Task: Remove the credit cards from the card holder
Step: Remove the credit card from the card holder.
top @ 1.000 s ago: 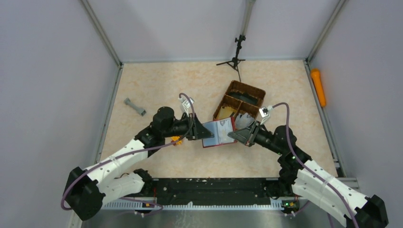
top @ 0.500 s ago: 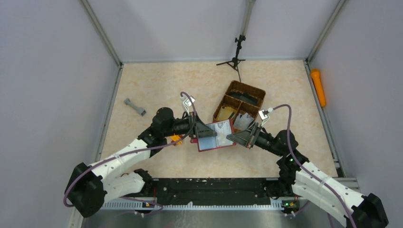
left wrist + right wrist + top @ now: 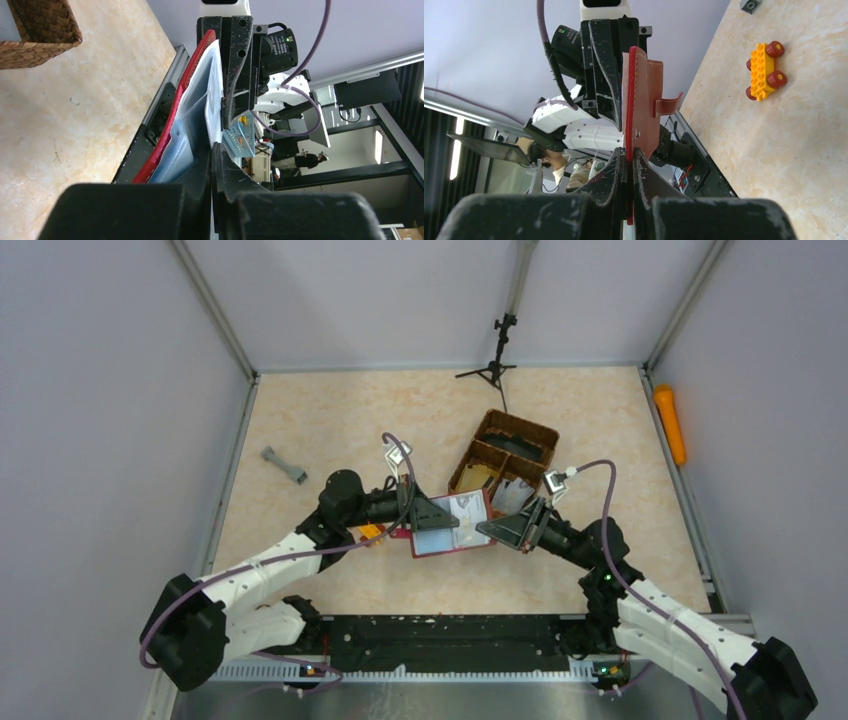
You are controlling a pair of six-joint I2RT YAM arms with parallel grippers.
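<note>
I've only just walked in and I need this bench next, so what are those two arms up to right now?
Both arms hold the dark red card holder open between them over the table, just in front of the wicker basket. The right pincer is shut on the holder's red outer edge. The left pincer is shut on the edge of the white printed paper inside it. Whether anything is being drawn out of it cannot be told.
</note>
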